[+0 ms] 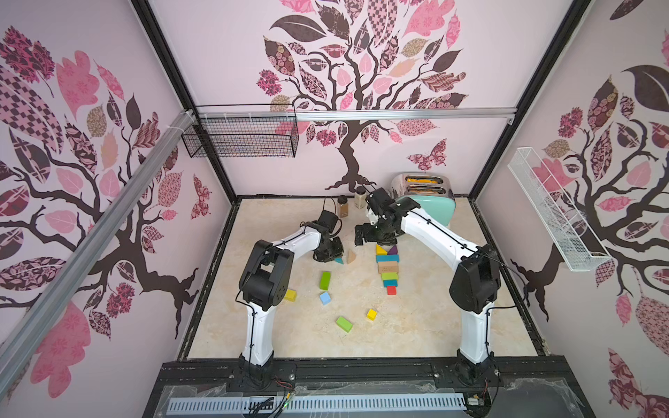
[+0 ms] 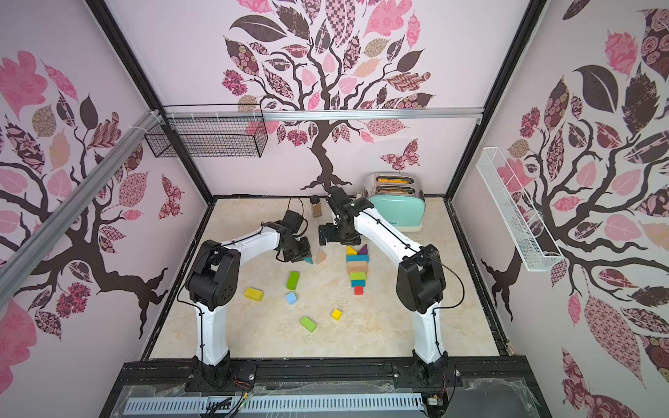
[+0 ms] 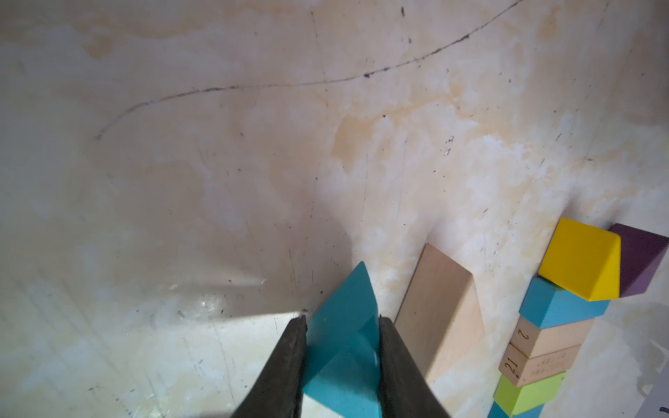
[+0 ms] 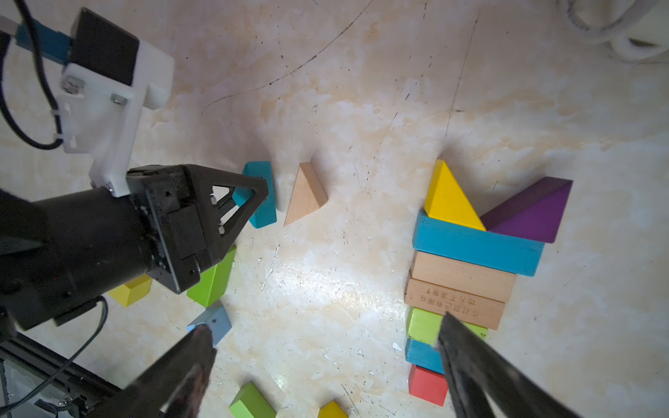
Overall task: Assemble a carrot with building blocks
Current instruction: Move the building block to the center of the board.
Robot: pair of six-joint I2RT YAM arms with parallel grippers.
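Teal wedge (image 3: 342, 340), smooth painted wood

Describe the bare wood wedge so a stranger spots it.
Find the mint toaster at the back; a column of blocks runs in front. Left of the column's far end lies the bare wood wedge, the only unpainted triangle, beside a teal wedge.

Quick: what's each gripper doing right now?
Left gripper: closed on the teal wedge.
Right gripper: open, holding nothing.
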